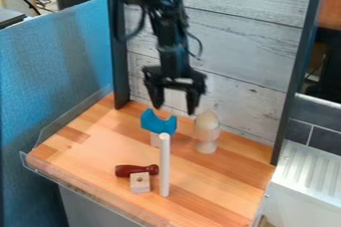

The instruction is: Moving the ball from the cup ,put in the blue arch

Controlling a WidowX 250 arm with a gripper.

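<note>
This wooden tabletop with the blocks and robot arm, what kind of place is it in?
Probably a robotics lab or test station: a black robot arm hangs over a small wooden tabletop, with a blue fabric partition beside it.

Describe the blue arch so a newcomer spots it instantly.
Find the wooden tabletop against the plank wall. Just beyond the white rod, a pale block carries the blue arch, hollow side up: the tabletop's only blue piece.

We record the arm (pixel 173 47) blurred, cut off at top; the white rod (pixel 164 171) partly hides the pale block (pixel 155 140) beneath the blue arch (pixel 158 124).
</note>
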